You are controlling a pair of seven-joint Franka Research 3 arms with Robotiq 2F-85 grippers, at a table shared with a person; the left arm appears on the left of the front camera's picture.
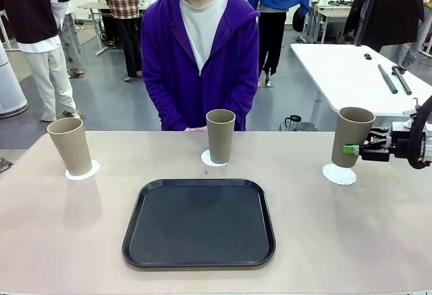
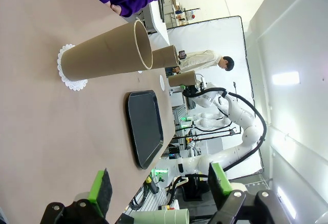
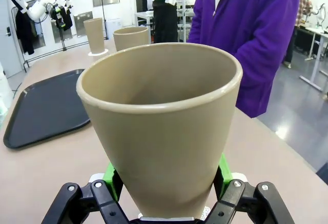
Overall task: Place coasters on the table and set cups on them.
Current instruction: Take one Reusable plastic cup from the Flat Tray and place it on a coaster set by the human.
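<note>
I see a black tray (image 1: pixel 198 223) lying flat and empty before me. Beyond it stands a person in a purple hoodie (image 1: pixel 200 59). Farther right, a white table (image 1: pixel 351 72) carries black rods (image 1: pixel 395 79).

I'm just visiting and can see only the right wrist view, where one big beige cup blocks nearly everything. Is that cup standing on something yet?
Observer: The front view shows the held cup tilted in the right gripper, its base at the far edge of a white coaster; whether it touches is unclear.
Operator: And the two cups behind it?
Observer: Each stands upright on its own coaster: the middle cup before the person, the left cup near the table's left end.
Operator: Is the other arm busy?
Observer: The left gripper is open, holding nothing.
</note>
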